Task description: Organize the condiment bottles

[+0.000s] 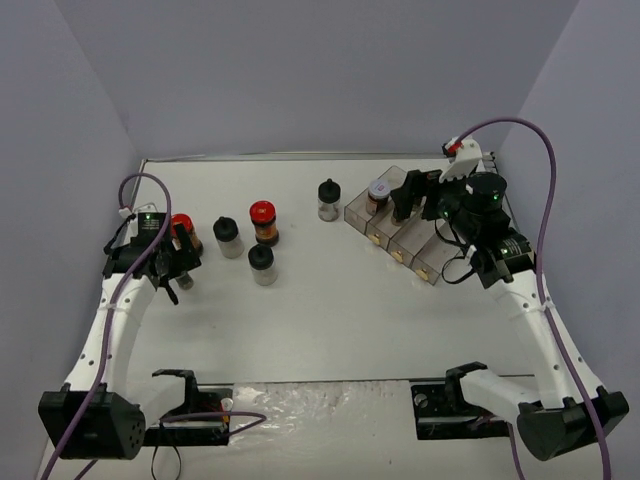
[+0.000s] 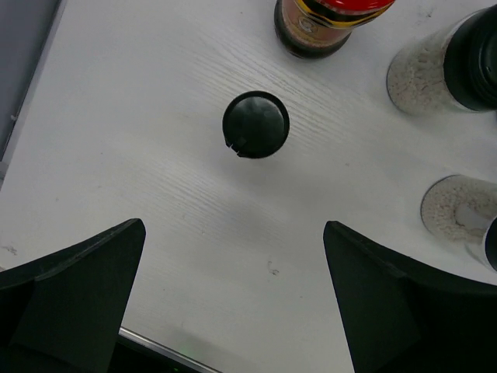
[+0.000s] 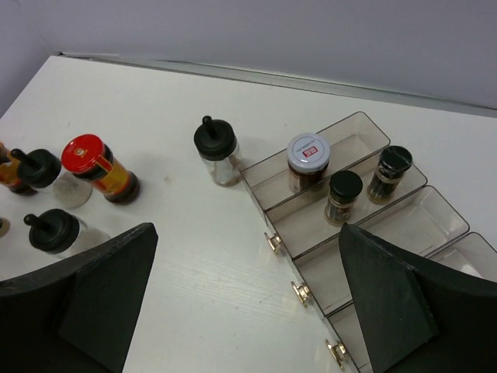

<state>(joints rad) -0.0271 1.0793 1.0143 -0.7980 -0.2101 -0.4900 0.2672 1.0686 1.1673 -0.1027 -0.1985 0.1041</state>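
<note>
Farthest from the tray (image 1: 432, 262), well out to its left, the left gripper (image 2: 233, 249) hangs over the table (image 1: 330, 320). Its fingers (image 2: 78, 299) are spread wide and hold nothing. Below it a small dark jar (image 2: 255, 124) with a black cap stands upright, apart from both fingers. Close to it, a little nearer to the tray, stands the first red-capped jar (image 1: 183, 228).

Going on toward the tray there are a black-capped clear jar (image 1: 229, 237), the second red-capped jar (image 1: 263, 222) and another black-capped jar (image 1: 262, 264). All are upright and apart from each other. A knob-capped jar (image 3: 215, 148) stands just beside the tray's left end, outside it.

Inside the tray, the white-lidded jar (image 3: 308, 159) is in the rear compartment. The first dark tray jar (image 3: 343, 196) and the second dark tray jar (image 3: 392, 172) seem to be in the next compartment.

The right gripper (image 3: 247, 233) is above the tray, its fingers (image 3: 404, 303) wide apart and empty.
</note>
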